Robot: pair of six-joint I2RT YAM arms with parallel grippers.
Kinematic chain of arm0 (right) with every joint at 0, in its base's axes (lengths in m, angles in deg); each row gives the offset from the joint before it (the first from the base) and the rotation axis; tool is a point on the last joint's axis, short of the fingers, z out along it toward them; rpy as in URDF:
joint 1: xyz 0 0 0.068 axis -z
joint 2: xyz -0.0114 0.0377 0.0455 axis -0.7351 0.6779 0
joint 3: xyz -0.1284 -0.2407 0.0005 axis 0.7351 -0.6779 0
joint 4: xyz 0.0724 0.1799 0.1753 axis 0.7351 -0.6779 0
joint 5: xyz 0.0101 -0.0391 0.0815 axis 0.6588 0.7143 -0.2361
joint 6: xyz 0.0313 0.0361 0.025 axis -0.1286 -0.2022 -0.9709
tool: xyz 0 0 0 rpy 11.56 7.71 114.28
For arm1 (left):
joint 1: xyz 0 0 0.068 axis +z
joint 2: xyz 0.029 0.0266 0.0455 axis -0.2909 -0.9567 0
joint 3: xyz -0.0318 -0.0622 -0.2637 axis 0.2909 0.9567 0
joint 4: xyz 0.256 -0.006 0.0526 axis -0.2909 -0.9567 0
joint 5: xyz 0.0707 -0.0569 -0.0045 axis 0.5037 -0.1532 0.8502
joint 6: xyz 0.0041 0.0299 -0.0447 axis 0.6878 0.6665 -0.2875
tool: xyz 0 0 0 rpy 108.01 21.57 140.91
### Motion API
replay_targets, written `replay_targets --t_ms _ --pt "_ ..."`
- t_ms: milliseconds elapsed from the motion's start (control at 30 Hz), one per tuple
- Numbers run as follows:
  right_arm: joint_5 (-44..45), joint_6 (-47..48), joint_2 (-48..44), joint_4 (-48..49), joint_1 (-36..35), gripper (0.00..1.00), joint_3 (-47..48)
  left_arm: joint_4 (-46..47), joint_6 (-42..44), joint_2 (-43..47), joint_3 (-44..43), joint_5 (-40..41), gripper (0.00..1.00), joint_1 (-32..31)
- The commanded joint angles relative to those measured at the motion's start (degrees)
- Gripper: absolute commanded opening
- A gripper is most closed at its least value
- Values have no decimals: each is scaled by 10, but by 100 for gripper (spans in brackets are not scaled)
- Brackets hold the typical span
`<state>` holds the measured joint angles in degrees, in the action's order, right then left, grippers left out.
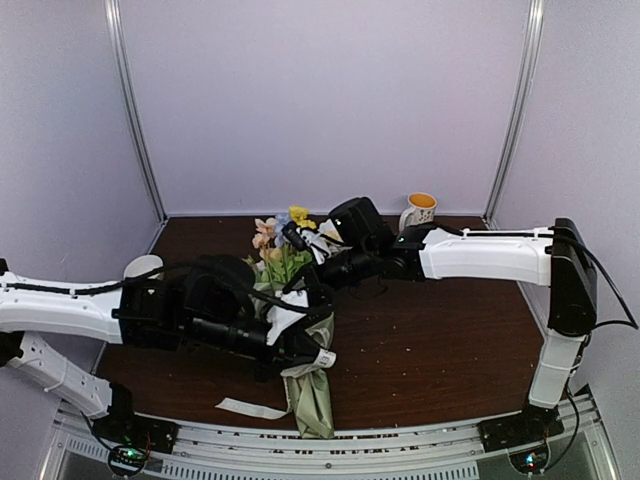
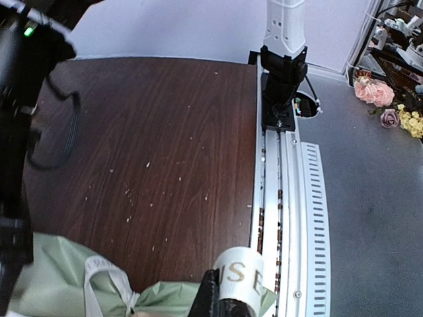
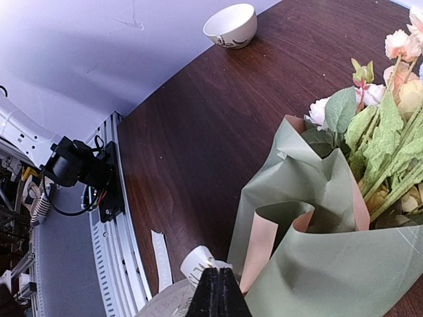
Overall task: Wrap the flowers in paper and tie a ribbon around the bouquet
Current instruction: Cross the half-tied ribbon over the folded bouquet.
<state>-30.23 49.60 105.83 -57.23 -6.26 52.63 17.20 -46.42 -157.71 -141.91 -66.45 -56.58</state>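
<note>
We are pinching the ribbon [image 2: 241, 279] in both hands. The left gripper [image 2: 221, 300] is holding a printed end tight at the table's [image 2: 165, 145] near edge, and the right gripper [image 3: 218, 281] is clamping a curl beside the bouquet [image 3: 317, 264]. The bouquet is lying mid-table, its paper tail reaching the near edge and its blossoms pointing toward the far edge. Bare wood is stretching toward the right edge.

One bouquet [image 3: 317, 191], one ribbon [image 2: 239, 277], one white bowl [image 3: 230, 25], one mug [image 1: 420, 210]; arms two: left arm [image 1: 60, 310], right arm [image 1: 485, 255].
</note>
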Motion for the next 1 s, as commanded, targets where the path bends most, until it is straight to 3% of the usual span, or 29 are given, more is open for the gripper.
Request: replay_targets --t_ms 0,267,567,800,833,967 --pt "19 9 5 -19 3 0 9 66 75 -79 -93 -54 0 0" --pt "26 17 -3 -29 3 0 0 62 103 -162 -212 -40 0 0" --pt "23 20 2 -29 3 0 2 111 116 -104 -165 -20 0 0" --pt "24 21 9 -34 3 0 11 56 100 -183 -227 -25 0 0" --pt "25 22 9 -36 3 0 11 50 102 -200 -236 -31 3 1" --pt "30 26 7 -44 3 0 10 12 102 -258 -271 -10 29 0"
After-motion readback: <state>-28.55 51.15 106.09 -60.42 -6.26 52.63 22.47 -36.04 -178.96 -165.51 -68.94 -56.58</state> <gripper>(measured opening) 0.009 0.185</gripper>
